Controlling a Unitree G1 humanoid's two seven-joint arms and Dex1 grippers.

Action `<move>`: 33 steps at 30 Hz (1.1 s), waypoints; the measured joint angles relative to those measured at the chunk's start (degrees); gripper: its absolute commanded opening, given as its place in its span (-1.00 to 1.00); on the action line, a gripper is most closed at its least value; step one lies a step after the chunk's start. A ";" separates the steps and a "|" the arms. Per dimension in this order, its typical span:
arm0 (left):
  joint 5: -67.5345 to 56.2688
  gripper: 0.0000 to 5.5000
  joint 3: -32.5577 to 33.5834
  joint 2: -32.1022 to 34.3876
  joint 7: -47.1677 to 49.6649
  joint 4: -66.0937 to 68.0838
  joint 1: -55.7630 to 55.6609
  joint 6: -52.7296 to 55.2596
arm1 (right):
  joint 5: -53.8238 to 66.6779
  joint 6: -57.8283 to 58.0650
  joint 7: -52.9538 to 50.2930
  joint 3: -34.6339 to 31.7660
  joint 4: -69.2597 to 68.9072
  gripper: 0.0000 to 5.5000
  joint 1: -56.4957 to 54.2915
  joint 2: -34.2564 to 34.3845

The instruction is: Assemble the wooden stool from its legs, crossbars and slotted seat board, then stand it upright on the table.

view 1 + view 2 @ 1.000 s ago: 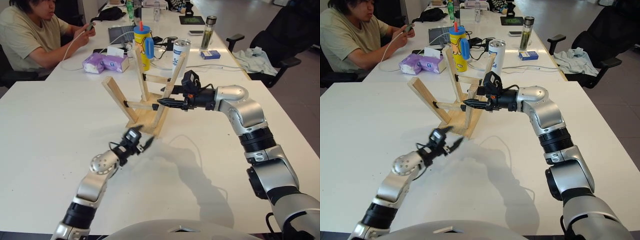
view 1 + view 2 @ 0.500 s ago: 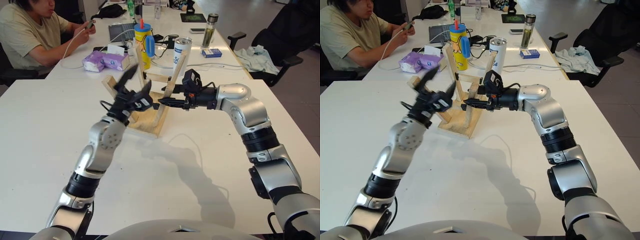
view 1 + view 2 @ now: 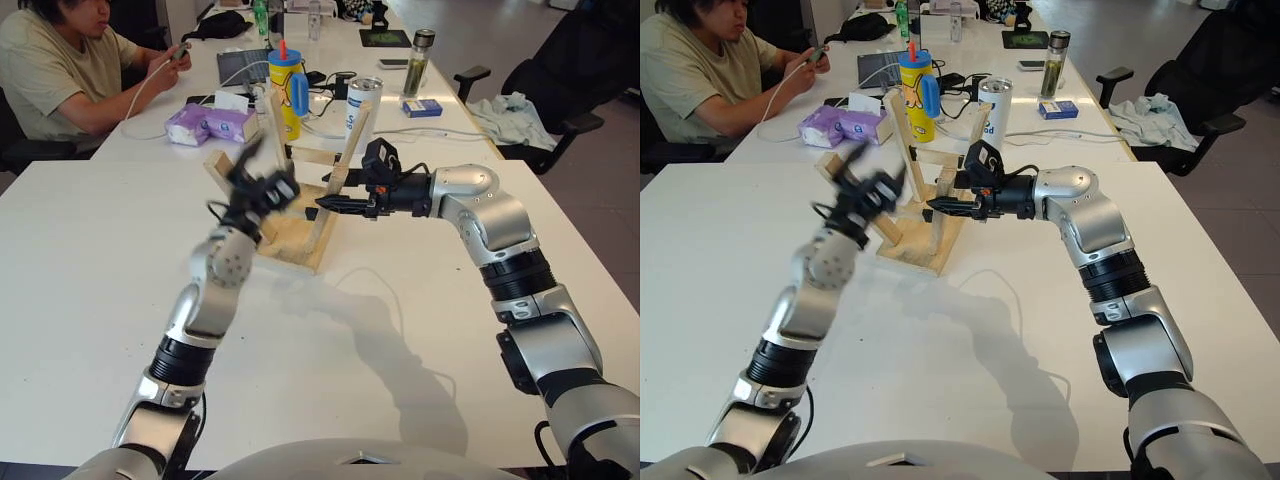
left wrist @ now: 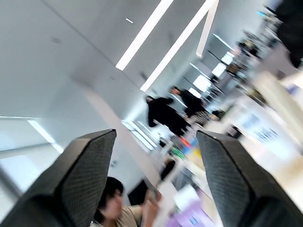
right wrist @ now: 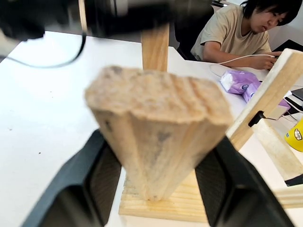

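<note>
The wooden stool (image 3: 292, 240) rests upside down on the white table (image 3: 90, 260), seat board down and legs pointing up, with crossbars (image 3: 312, 157) between them. My right gripper (image 3: 323, 207) comes in from the right, shut on the near right leg (image 5: 156, 137) near its top end. That leg sits between the fingers (image 5: 102, 182) in the right wrist view. Raised at the stool's left side, close to the left leg (image 3: 222, 180), is my left gripper (image 3: 262, 183). It is open, and its fingers (image 4: 75, 182) hold nothing.
Behind the stool on the far table stand purple tissue packs (image 3: 205, 125), a yellow bottle (image 3: 286, 85), a silvery can (image 3: 362, 100), a dark bottle (image 3: 417, 60) and a blue box (image 3: 420, 108). The near half of the white table offers free room.
My left arm has swung up from low over the table's front to the stool's left side, fingers still apart. The right gripper has kept its hold on the leg.
</note>
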 measured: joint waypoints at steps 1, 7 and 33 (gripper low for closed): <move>-0.16 0.16 0.70 -0.24 0.79 -1.76 -1.14 -0.48 | 0.00 0.00 0.03 0.03 0.07 -0.25 0.00 0.01; 5.81 0.16 -14.09 1.62 -10.22 16.70 4.90 3.18 | 0.82 -0.45 0.04 -0.15 -0.63 -0.25 -0.06 0.11; -17.57 0.16 16.48 0.57 0.73 1.44 4.65 3.42 | -2.56 -11.69 -5.56 -8.33 -0.07 0.27 1.95 2.39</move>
